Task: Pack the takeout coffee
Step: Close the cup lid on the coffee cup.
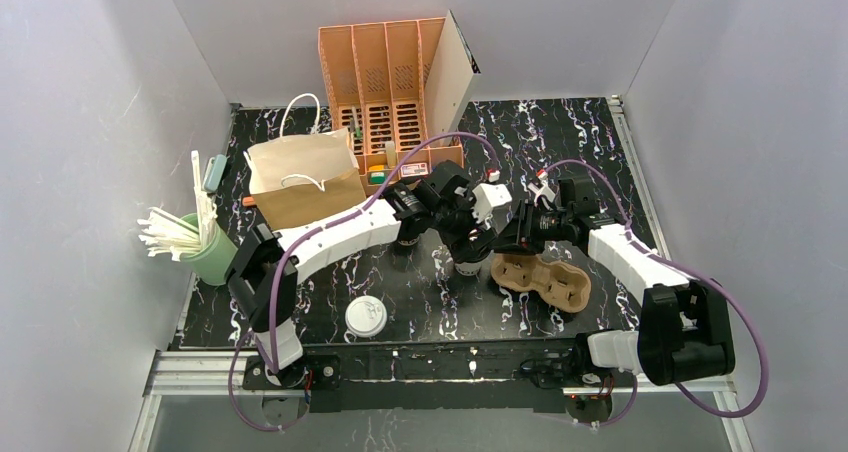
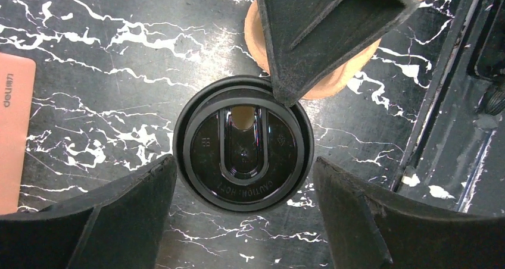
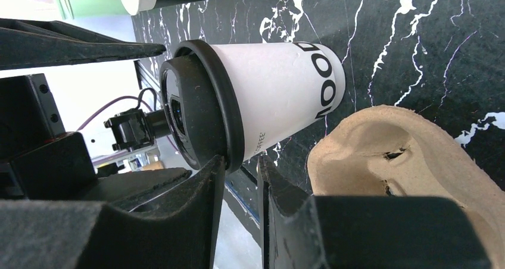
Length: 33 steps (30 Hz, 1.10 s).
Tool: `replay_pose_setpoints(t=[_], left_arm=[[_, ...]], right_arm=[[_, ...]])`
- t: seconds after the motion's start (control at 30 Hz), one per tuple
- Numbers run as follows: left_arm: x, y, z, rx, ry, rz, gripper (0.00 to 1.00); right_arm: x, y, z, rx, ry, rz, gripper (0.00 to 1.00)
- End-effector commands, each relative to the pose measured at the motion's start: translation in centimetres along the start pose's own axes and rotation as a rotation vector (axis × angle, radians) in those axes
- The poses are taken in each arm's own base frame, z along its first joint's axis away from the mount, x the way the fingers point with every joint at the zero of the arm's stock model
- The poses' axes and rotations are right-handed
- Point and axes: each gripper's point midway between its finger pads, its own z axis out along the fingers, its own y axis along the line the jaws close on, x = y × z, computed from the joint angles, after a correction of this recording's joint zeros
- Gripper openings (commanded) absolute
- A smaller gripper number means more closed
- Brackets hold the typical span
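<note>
Now, closest to the near edge of the table (image 1: 420,317) lies a flat white lid (image 1: 366,316), apart from the work. Further in, about the middle of the table, the white paper cup (image 3: 280,96) stands upright with its black lid (image 2: 243,143) on top. The lid looks seated all around.

The left gripper (image 2: 244,159) hangs above it, jaws spread wide, one finger on each side of the lid and no clear clamping. The right gripper (image 3: 241,168) comes from the right side. Its jaws are narrow, with only a thin gap, and the lid's rim sits right at their tips; whether they pinch the rim or only press on it, one cannot tell.

Just beside the cup, toward the right edge, lies the pulp carrier (image 1: 545,282), its wells empty. Toward the far edge stand a paper bag (image 1: 300,177) and an orange organiser (image 1: 385,72).

The step in hand seems to be closing the cup. The next move probably calls for a firm grip on the cup's wall, below the lid, then a level lift into the nearest well.
</note>
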Motion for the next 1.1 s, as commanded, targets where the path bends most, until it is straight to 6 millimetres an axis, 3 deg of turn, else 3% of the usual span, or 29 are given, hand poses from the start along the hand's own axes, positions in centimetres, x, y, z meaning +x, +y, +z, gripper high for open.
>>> replay_pose_setpoints(t=[0.0, 0.13, 0.47, 0.83, 0.97, 1.07], left_arm=[[0.1, -0.1, 0.1, 0.005, 0.027, 0.023, 0.81], [0.8, -0.2, 0.5, 0.007, 0.048, 0.026, 0.79], [2.4, -0.2, 0.8, 0.008, 0.089, 0.026, 0.63], [4.9, -0.7, 1.4, 0.011, 0.124, 0.011, 0.61], [5.0, -0.6, 1.4, 0.006, 0.124, 0.011, 0.60], [4.3, -0.3, 1.3, -0.008, 0.111, 0.006, 0.60]], right_arm=[[-1.4, 1.1, 0.0, -0.022, -0.030, -0.058, 0.35], [-1.2, 0.7, 0.2, -0.013, -0.028, -0.054, 0.34], [-0.5, -0.9, 0.8, 0.026, -0.010, -0.029, 0.29], [1.6, -3.7, 1.4, 0.079, 0.019, 0.015, 0.28], [1.5, -3.5, 1.4, 0.078, 0.015, 0.007, 0.28], [-0.3, -1.8, 0.6, 0.071, -0.034, -0.041, 0.29]])
